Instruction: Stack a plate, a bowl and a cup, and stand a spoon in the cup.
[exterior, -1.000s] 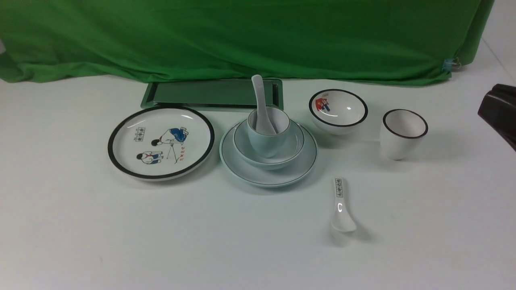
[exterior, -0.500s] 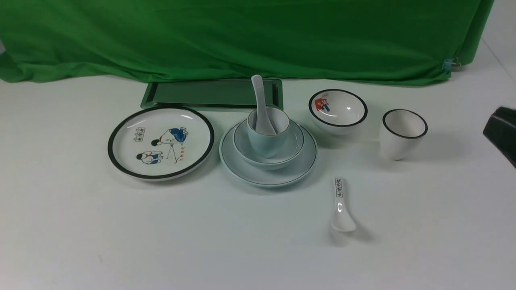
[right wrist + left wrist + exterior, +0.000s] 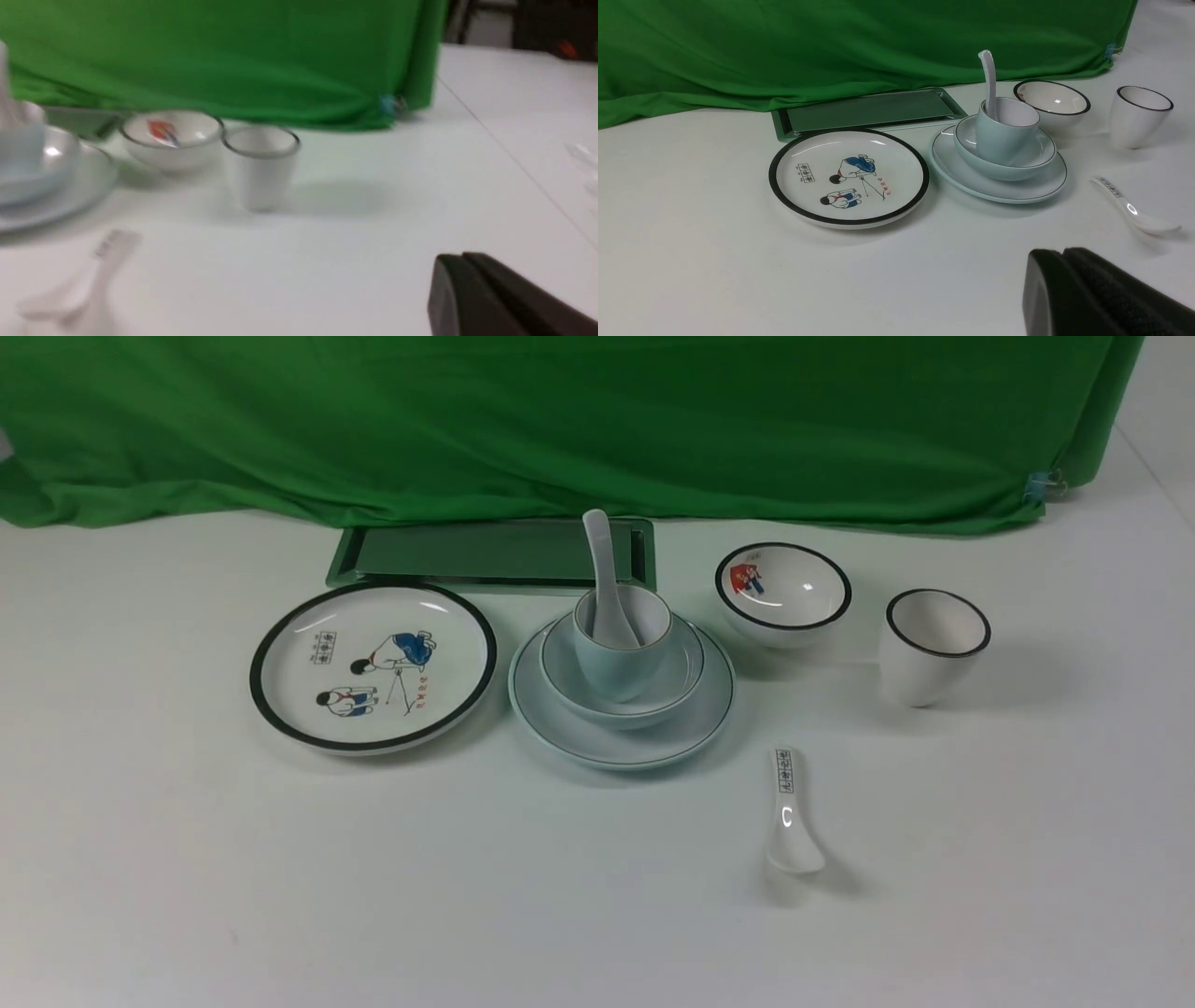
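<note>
Noting plain pale blue-green round plate point(image 3: 560, 728) flat on white table point(image 3: 187, 859); taken as landmark. Carries plain pale blue-green bowl point(image 3: 681, 674); holds pale blue-green handleless cup point(image 3: 616, 674) upright in that bowl. Standing in cup: plain glossy white ceramic soup spoon point(image 3: 601, 560), handle leaning back.

Left of plate, just beside: white black-rimmed plate with cartoon figures point(image 3: 373, 663). Behind plate: flat green tray point(image 3: 467, 553). Right-rear: small black-rimmed bowl with red-blue figure point(image 3: 782, 586); farther right, white black-rimmed cup point(image 3: 934, 649). Front-right, apart: white spoon with black characters point(image 3: 789, 817), lying flat.

Left gripper point(image 3: 1062, 254): black fingers pressed together, gripping nothing, apart from plate. Right gripper point(image 3: 462, 256): likewise clenched, empty; view blurred.
</note>
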Controlling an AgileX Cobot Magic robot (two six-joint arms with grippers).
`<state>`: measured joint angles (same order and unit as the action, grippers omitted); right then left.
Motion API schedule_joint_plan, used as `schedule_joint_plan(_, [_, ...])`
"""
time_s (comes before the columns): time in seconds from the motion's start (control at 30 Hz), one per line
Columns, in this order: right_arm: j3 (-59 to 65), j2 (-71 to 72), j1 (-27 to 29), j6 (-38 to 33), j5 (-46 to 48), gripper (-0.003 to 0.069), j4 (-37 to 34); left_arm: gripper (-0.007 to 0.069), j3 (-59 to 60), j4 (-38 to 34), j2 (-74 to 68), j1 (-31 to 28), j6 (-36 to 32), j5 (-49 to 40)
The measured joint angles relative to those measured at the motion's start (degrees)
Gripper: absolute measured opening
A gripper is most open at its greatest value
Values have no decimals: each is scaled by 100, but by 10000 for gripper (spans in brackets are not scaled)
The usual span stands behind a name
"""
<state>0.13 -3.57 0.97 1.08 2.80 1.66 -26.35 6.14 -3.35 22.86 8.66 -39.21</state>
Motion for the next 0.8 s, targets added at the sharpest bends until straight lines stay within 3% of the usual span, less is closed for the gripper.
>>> schedule_joint_plan(0.3, [37, 350, 86, 60, 904, 11, 15, -30, 6, 0, 0, 0, 0, 0])
schedule_joint_plan(0.8, [37, 357, 86, 60, 981, 29, 1, -30, 6, 0, 0, 0, -12, 0])
